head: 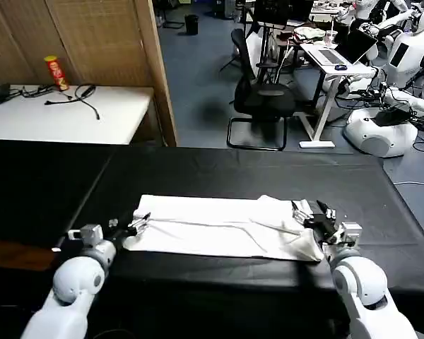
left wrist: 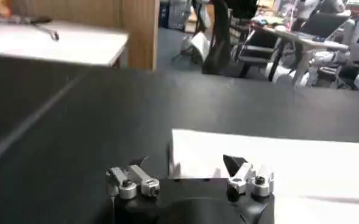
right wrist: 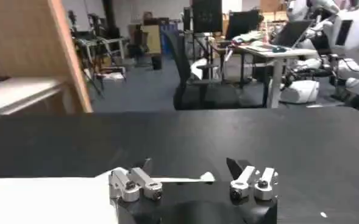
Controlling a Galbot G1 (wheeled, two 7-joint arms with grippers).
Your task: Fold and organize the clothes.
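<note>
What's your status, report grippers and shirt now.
Left gripper open at the T-shirt's left end. Right gripper open at its right end. T-shirt folded into a long strip on the black table. Nothing in the way.

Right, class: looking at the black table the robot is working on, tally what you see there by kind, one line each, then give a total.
White T-shirt, folded into a long strip: 1
Grippers at its ends, left gripper and right gripper, both open: 2
Total: 3
</note>
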